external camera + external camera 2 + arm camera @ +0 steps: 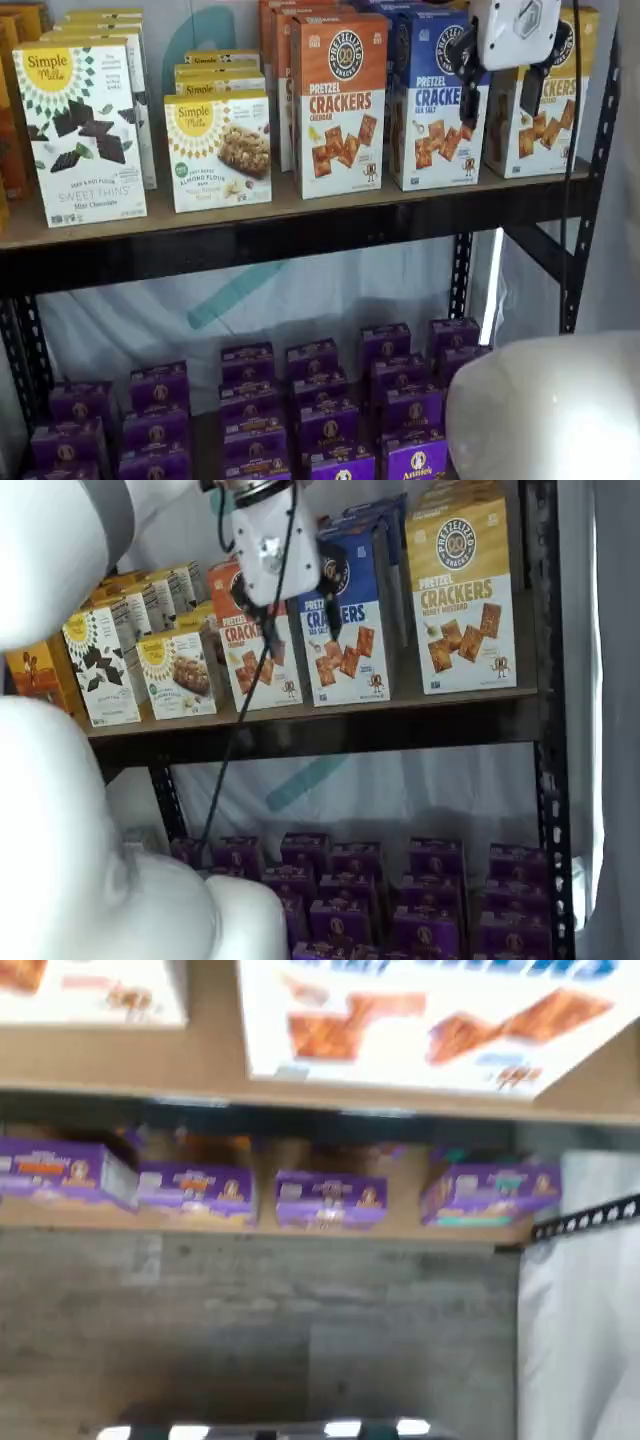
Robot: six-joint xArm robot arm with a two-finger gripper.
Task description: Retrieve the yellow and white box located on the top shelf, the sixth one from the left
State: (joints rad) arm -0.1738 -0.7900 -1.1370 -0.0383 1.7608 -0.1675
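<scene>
Behind the black metal rack hung a pale sheet, and the top shelf (300, 215) carried tall boxes standing with their fronts outward, probably so that each label could be read. From the left stood white Simple Mills boxes (82, 130), then an orange box (338, 105), a blue box (432, 100), and at the right end the yellow and white box (463, 595), upright and untouched. The gripper (503, 100) hung before the boxes, between the blue and the yellow one. Its fingers (467, 100) stood wide apart and held nothing. Below, purple boxes (320, 410) filled the lower shelf in rows.
</scene>
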